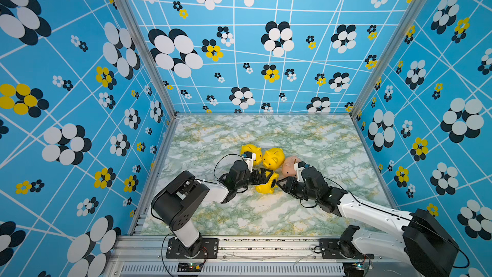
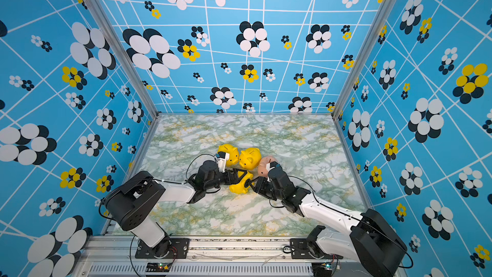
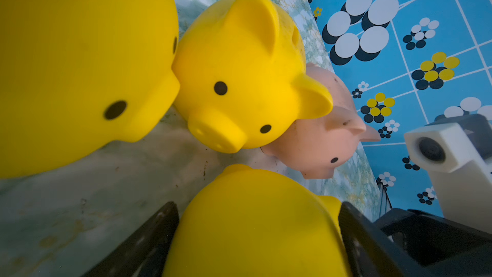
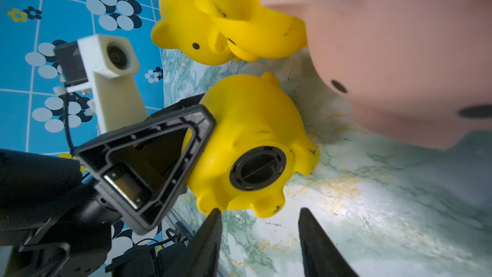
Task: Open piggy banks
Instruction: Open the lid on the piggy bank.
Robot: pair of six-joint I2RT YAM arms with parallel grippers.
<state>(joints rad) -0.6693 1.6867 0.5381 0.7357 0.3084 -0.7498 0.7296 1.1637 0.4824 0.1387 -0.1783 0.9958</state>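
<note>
The left tool (image 3: pixel 257 209) is clamped on the yellow piggy bank (image 4: pixel 250 118), one black finger on each flank. This bank is turned on its side, its feet and round black belly plug (image 4: pixel 257 168) facing the right arm. The plug is seated in the belly. Whether the bank rests on the counter (image 1: pixel 292 134) or hangs just above it cannot be told. The right tool (image 4: pixel 260 210) stands just short of that belly with its jaws apart and nothing between them; one fingertip is right at a foot of the bank. Just behind, towards the back wall, stand two more yellow banks, the far-left yellow bank (image 1: pixel 251 153) and the middle yellow bank (image 1: pixel 273 158), touching each other. The pink bank (image 1: pixel 290 165) sits against the middle one, partly hidden by the right wrist in both top views.
</note>
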